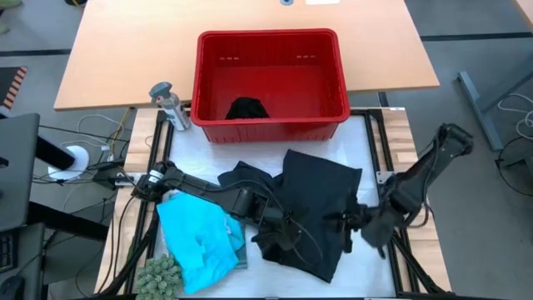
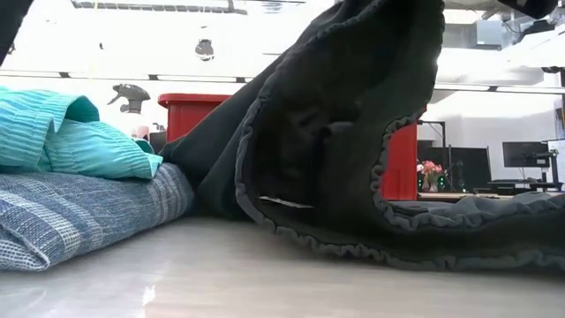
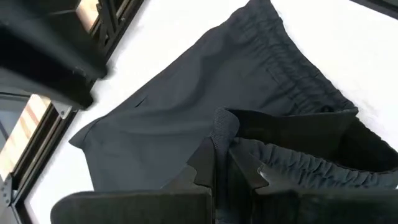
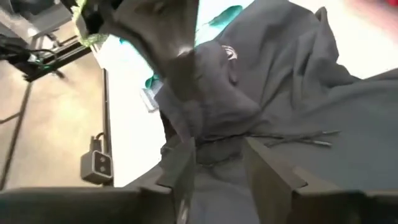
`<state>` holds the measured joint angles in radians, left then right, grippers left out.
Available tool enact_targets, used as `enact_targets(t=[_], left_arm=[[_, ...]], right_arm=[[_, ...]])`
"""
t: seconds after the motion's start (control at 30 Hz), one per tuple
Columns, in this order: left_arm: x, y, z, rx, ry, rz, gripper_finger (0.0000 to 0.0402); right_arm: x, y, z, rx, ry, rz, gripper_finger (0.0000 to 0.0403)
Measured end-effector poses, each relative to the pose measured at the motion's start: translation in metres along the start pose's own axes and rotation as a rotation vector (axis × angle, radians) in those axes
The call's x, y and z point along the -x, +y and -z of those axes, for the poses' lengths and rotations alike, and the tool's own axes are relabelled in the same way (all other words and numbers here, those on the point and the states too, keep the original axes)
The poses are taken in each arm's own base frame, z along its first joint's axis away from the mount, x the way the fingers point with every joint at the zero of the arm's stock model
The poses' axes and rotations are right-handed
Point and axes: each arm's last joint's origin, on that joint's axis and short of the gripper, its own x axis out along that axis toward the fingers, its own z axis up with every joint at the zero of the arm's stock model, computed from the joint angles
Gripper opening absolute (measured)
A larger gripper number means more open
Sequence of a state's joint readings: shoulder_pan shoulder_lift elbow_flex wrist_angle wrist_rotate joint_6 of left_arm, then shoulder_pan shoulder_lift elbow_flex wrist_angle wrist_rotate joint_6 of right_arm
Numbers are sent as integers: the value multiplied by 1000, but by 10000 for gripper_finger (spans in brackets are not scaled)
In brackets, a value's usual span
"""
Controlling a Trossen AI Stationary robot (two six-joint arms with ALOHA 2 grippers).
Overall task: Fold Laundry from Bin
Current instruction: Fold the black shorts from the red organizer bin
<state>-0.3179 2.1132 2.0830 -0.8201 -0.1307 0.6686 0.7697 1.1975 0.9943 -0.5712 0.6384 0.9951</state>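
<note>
- Left hand (image 3: 222,169) clenched on the elasticated edge of a black cloth garment (image 1: 312,208) spread mid-bench
- Right hand (image 1: 348,225) open near the same garment's right edge
- Red rectangular plastic bin (image 1: 271,112) at the far edge

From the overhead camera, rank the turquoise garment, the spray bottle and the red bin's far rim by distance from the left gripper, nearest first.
From the left gripper:
1. Turquoise garment, on the left-arm side.
2. Spray bottle, by the bin's corner.
3. Red bin far rim, across the table.
</note>
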Motion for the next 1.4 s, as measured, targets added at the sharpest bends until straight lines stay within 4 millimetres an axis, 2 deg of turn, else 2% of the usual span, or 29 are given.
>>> enact_targets(t=[0.17, 0.3, 0.5, 0.8, 0.93, 1.07, 1.27, 1.4], left_arm=[[-1, 7, 6, 6, -20, 37, 0], [-2, 10, 8, -41, -28, 45, 0], [-2, 9, 8, -77, -45, 66, 0], [0, 10, 7, -87, -91, 112, 0], [13, 8, -1, -188, -193, 177, 0], [15, 8, -3, -249, -220, 181, 0], [10, 19, 6, -228, -298, 251, 0], [10, 26, 6, -184, -342, 234, 0]], right_arm=[[-32, 18, 18, 16, -43, 39, 201], [-58, 24, 26, -10, -53, 66, 242], [-73, 26, 36, -107, -43, 97, 255], [-65, 32, 43, -46, -33, 65, 256], [-68, 30, 43, -18, -31, 79, 256], [-68, 29, 43, 11, -25, 86, 256], [-53, 39, 61, -36, 14, 36, 256], [-43, 38, 85, -136, 63, 44, 254]])
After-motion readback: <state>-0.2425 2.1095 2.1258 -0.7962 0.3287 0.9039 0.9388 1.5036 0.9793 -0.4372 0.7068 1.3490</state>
